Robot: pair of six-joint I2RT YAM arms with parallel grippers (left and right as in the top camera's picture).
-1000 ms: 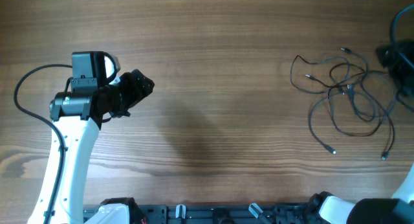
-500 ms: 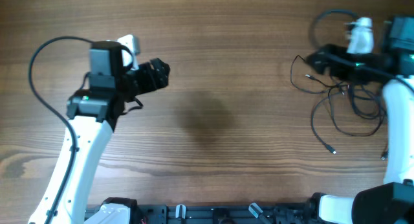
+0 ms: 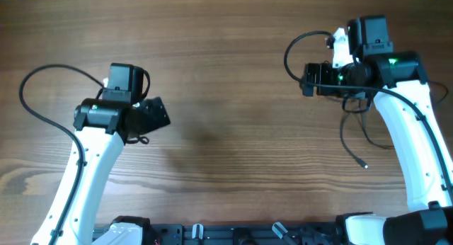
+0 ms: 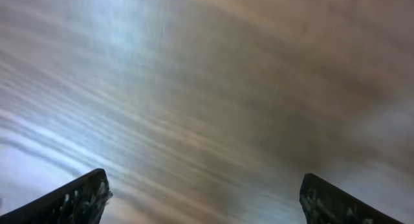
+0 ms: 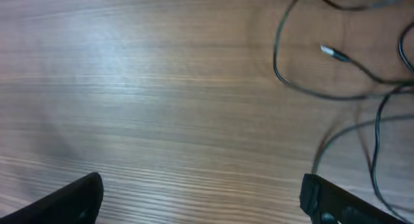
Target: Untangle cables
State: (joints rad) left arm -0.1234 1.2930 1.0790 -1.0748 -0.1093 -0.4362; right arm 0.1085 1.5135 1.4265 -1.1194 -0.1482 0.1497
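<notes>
The thin dark cables (image 3: 345, 141) lie on the wooden table at the right, mostly hidden under my right arm; one loose end with a tiny plug (image 3: 364, 165) trails toward the front. In the right wrist view the cable loops (image 5: 304, 92) and a small plug (image 5: 328, 52) lie at the upper right, ahead of the fingers. My right gripper (image 3: 310, 79) (image 5: 204, 211) is open and empty, just left of the tangle. My left gripper (image 3: 157, 115) (image 4: 207, 208) is open and empty over bare wood at the left, far from the cables.
Thick black arm cables arch beside each arm, on the left (image 3: 32, 82) and on the right (image 3: 294, 47). The table (image 3: 226, 153) is brown wood. A black rail (image 3: 233, 234) runs along the front edge. The left wrist view is blurred.
My right arm has swung left and now covers most of the tangle. My left gripper has dropped back down and left a little.
</notes>
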